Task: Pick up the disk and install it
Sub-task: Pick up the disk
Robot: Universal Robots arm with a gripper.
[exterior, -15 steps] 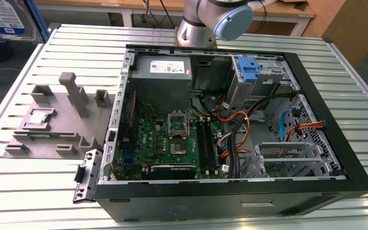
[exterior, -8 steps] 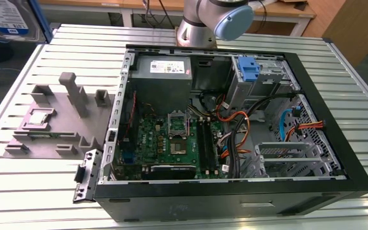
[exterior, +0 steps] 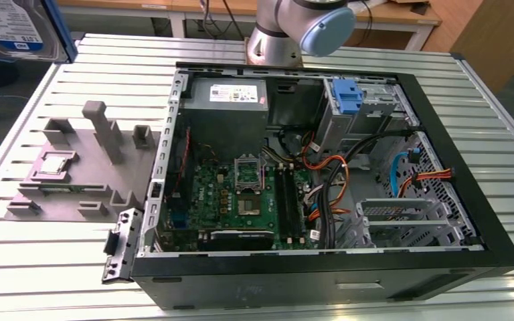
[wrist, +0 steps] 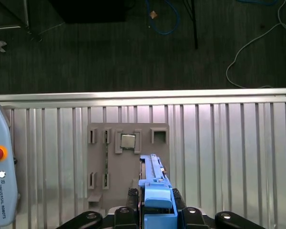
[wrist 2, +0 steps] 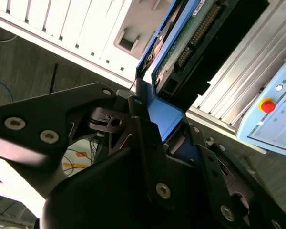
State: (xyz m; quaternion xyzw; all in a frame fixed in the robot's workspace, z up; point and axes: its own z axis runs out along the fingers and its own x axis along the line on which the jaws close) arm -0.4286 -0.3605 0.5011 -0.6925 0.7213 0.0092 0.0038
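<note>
Gripper [wrist: 157, 213] clamped on the disk's blue end rail; the disk [exterior: 11, 27] sits at the upper left of the exterior view, projecting beyond the fingers, well apart from the open computer case [exterior: 500, 221].

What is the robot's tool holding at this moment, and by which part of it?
The tool is shut on the disk, gripping it at one end, on its blue plastic bracket.
</note>
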